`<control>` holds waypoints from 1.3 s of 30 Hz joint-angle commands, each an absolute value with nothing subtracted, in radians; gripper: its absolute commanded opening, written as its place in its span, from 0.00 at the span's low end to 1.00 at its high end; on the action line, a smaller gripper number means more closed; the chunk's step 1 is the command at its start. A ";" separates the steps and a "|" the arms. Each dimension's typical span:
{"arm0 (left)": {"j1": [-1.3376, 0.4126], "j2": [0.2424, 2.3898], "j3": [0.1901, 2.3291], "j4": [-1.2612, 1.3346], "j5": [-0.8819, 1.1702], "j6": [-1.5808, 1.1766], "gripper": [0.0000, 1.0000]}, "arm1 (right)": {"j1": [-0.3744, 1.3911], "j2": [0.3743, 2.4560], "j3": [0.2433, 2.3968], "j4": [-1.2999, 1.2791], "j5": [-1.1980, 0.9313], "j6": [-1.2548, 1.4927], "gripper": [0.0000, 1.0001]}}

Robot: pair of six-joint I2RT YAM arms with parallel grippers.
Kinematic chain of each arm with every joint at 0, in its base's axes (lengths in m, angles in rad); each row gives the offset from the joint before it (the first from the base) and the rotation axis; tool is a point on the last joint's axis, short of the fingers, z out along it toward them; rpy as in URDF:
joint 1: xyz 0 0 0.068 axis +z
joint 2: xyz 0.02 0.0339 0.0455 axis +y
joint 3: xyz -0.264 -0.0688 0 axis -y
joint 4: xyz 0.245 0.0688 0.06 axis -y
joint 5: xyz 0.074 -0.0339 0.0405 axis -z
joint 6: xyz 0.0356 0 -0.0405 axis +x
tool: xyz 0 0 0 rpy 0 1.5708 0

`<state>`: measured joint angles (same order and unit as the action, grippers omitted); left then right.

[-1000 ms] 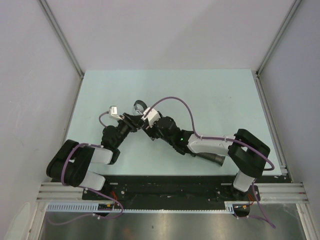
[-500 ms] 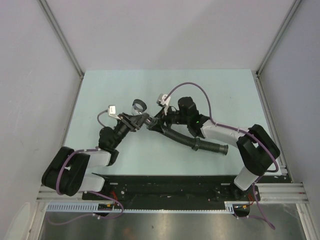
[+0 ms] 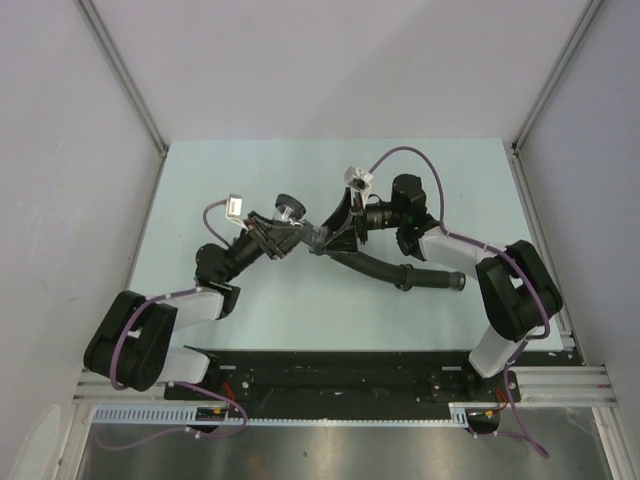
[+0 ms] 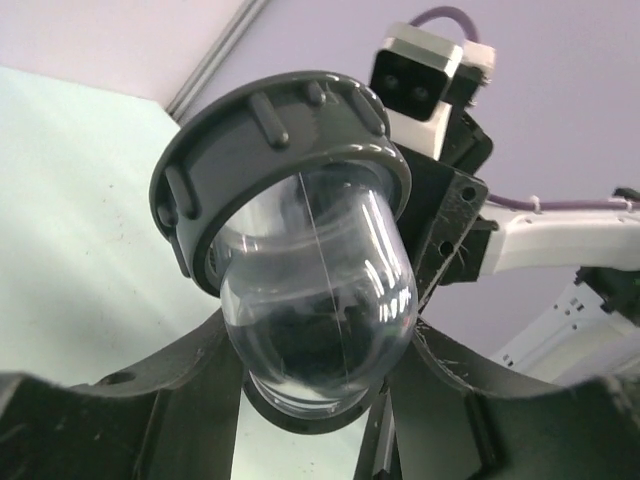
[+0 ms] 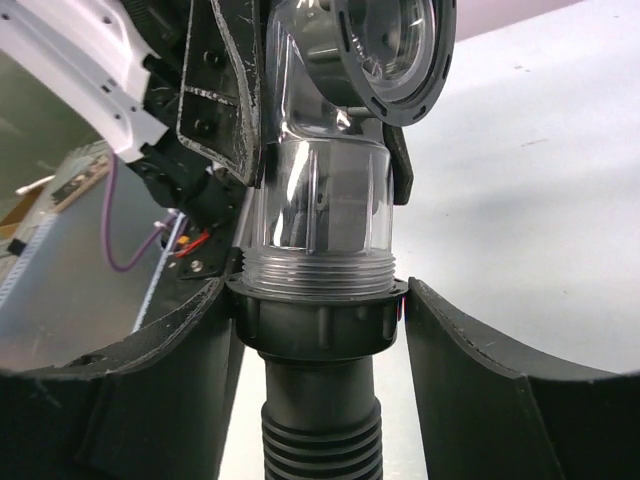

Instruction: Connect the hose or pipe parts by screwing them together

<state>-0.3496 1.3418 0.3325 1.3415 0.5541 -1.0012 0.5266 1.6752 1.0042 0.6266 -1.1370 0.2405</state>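
A clear elbow fitting with a grey ribbed ring sits between my left gripper's jaws, which are shut on its clear body. Its threaded clear end enters the flared collar of the black ribbed hose. My right gripper is shut on that collar. From above, the fitting is held over mid-table. My left gripper and right gripper meet there. The hose trails right.
The hose's free collar end lies on the pale green tabletop near the right arm's base link. Grey walls and metal rails border the table on three sides. Purple cables loop over both arms.
The right arm has swung farther back and turned, dragging the hose's free end rightward. The left gripper has carried the fitting a little right. The right jaws have closed on the collar.
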 commanded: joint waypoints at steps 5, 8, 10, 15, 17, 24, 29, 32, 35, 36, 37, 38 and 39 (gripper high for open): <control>-0.350 1.330 0.396 1.680 0.782 -0.867 0.01 | 0.522 1.703 1.017 1.075 -1.397 0.564 0.00; -0.350 1.347 0.420 1.680 0.847 -0.839 0.00 | 0.518 1.735 1.017 1.296 -1.422 0.753 0.00; -0.350 1.353 0.437 1.680 0.880 -0.816 0.00 | 0.514 1.785 1.020 1.576 -1.433 0.991 0.00; -0.351 1.341 0.448 1.680 0.922 -0.711 0.00 | 0.515 1.821 1.035 1.594 -1.453 1.049 0.00; -0.351 1.338 0.449 1.680 0.931 -0.689 0.00 | 0.518 1.818 1.035 1.597 -1.460 1.051 0.00; -0.342 1.394 0.520 1.680 0.995 -0.753 0.07 | 0.514 1.809 1.035 1.594 -1.463 1.048 0.00; -0.311 1.404 0.525 1.680 0.950 -0.808 0.44 | 0.500 1.812 1.035 1.594 -1.453 1.045 0.00; -0.292 1.390 0.517 1.680 0.940 -0.825 0.55 | 0.483 1.816 1.035 1.594 -1.440 1.049 0.00; -0.270 1.367 0.509 1.680 0.940 -0.839 0.82 | 0.476 1.812 1.035 1.595 -1.433 1.043 0.00; -0.265 1.364 0.509 1.680 0.939 -0.842 0.84 | 0.472 1.809 1.037 1.594 -1.431 1.040 0.00; -0.258 1.361 0.508 1.680 0.942 -0.845 0.85 | 0.469 1.809 1.035 1.594 -1.427 1.039 0.00; -0.255 1.359 0.508 1.678 0.949 -0.850 0.86 | 0.468 1.810 1.035 1.594 -1.425 1.035 0.00; -0.252 1.362 0.505 1.678 0.950 -0.851 0.89 | 0.465 1.810 1.035 1.594 -1.425 1.037 0.00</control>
<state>-0.2790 1.3880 0.4992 1.3399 0.9756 -0.8555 0.4755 1.8328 0.9989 1.2976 -1.4246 1.0206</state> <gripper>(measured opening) 0.854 0.659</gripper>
